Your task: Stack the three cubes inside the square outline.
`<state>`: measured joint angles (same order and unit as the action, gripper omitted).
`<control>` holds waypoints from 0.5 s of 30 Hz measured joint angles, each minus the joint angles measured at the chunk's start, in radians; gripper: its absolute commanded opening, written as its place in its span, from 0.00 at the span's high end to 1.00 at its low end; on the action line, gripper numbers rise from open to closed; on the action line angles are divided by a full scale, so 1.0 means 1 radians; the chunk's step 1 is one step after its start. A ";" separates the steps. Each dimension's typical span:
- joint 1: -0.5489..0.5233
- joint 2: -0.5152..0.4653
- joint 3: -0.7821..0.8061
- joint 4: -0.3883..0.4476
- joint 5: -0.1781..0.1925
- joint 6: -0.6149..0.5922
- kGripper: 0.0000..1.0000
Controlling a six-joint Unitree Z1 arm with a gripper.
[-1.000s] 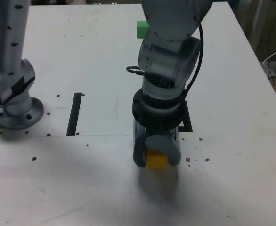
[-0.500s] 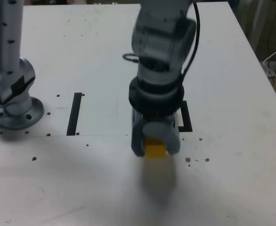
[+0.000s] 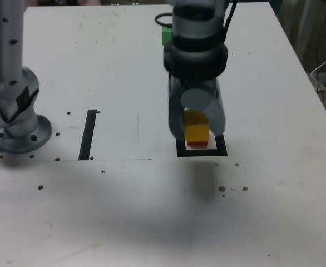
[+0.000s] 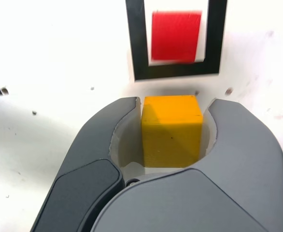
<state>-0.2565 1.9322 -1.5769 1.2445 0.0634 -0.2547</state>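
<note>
While the red cube [image 4: 176, 37] is sitting inside the thick black square outline [image 3: 202, 153], the gripper [image 4: 172, 130] is holding the yellow cube [image 4: 172, 131] clamped between its two jaws, up off the table [image 3: 135, 217]. In the exterior view the yellow one is showing just in front of the red, which is mostly hidden, with only a strip peeking out below it. The green cube [image 3: 167, 35] is resting way over at the far side, partly blocked by the arm [image 3: 199, 39], and the straight black stripe [image 3: 88, 134] is lying left of the outline, well apart from it.
</note>
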 measured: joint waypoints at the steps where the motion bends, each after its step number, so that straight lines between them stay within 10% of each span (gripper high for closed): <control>1: 0.012 0.004 -0.004 0.006 0.001 0.009 0.83; 15: 0.092 0.053 -0.002 0.017 0.036 0.083 0.83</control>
<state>-0.1644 1.9853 -1.5786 1.2610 0.0991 -0.1718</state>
